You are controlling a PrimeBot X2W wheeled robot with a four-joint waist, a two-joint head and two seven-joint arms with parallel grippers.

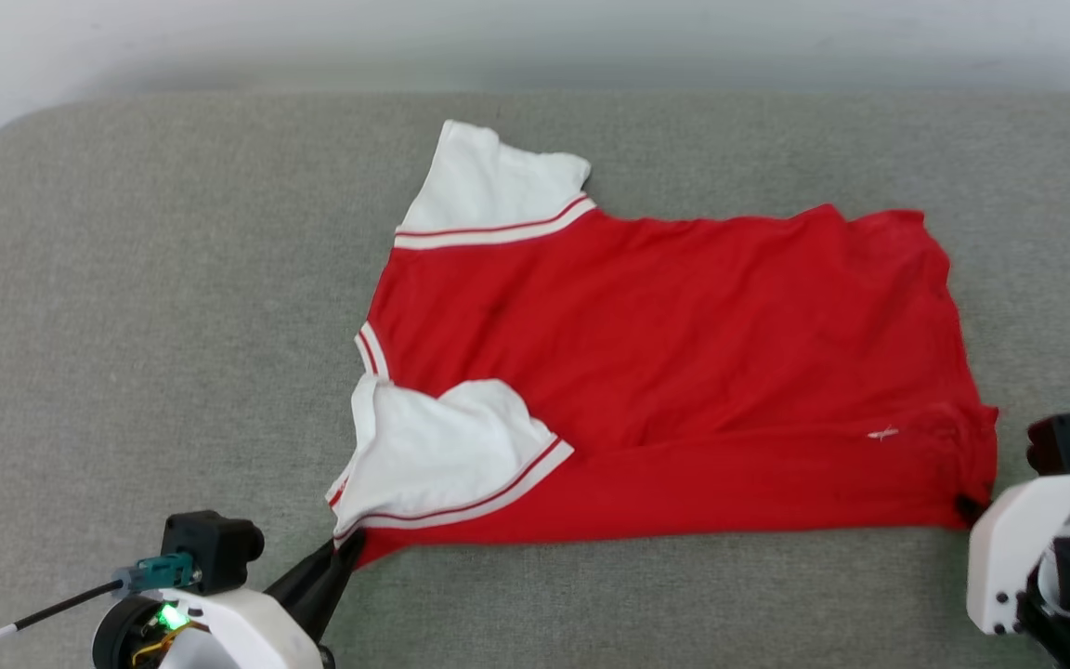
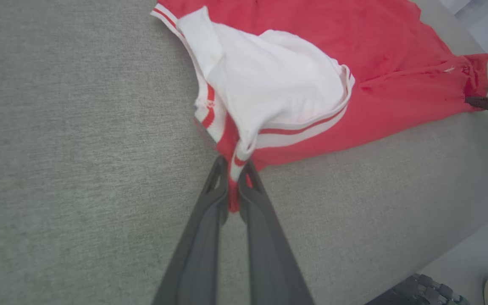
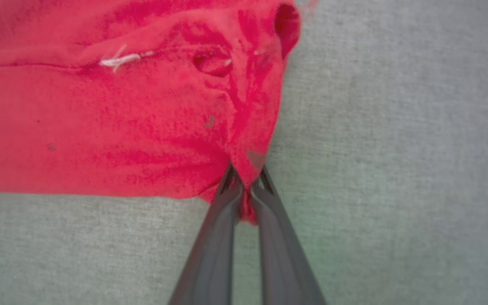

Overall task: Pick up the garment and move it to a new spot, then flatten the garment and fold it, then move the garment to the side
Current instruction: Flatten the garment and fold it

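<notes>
The garment [image 1: 665,372] lies spread on the grey cushion [image 1: 126,325], its near edge pinched at both ends, left gripper [image 2: 234,169] clamped on the striped sleeve trim and right gripper [image 3: 246,180] on the hem corner, probably to pull it taut for a fold.

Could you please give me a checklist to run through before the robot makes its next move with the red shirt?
1. Hold of the left gripper on the garment: ok, shut on the striped trim at the near corner.
2. Hold of the right gripper on the hem corner: ok, shut on red cloth.
3. Near edge between the two grips lying straight: ok.
4. Near sleeve lying flat: not ok, it is folded over the red body and bunched.
5. Far sleeve spread out: ok.
6. Enough cloth in each grip for a firm pull: cannot tell.
</notes>
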